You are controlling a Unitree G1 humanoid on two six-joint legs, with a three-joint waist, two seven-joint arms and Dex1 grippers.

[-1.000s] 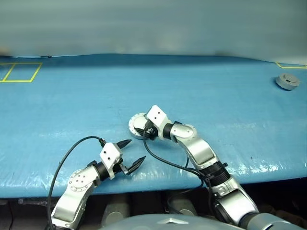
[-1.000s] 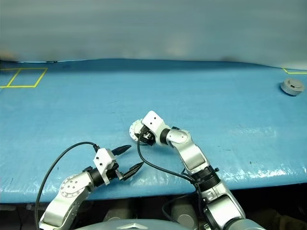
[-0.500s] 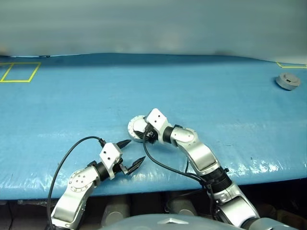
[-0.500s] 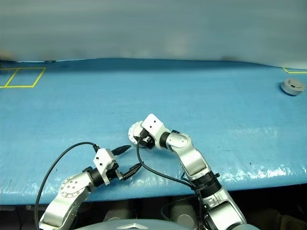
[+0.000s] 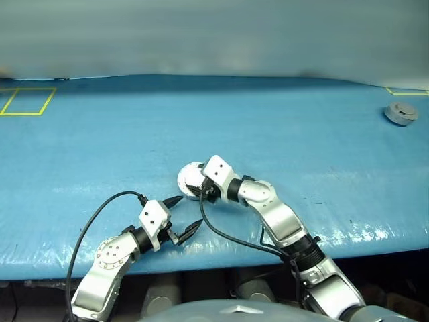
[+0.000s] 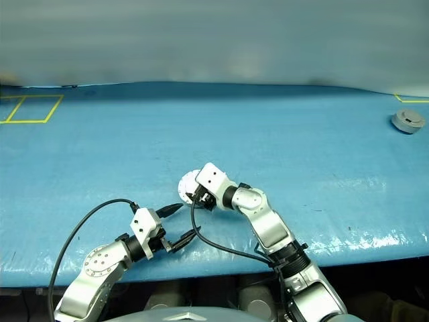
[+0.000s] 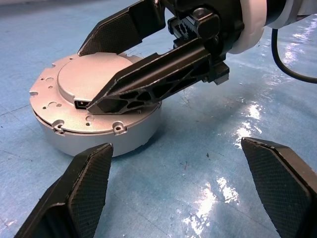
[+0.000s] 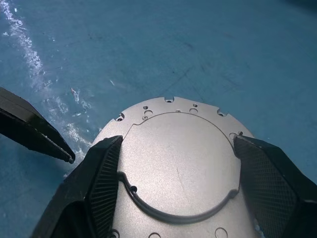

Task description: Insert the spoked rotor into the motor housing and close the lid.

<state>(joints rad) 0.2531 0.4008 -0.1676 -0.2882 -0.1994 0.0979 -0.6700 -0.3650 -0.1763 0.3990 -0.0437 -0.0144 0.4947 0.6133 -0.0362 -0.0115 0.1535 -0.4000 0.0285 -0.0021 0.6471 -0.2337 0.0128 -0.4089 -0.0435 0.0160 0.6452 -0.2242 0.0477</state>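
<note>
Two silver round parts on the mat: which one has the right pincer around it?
The near one at mid-table, with the right pincer straddling its flat grey top. The other sits alone at the far right edge, beside the yellow tape.

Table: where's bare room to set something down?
Most of the blue table is bare: the wide stretch between the yellow tape square and the small grey part. It is crowded near the front edge, where the right gripper straddles the closed motor housing beside the open left gripper.
</note>
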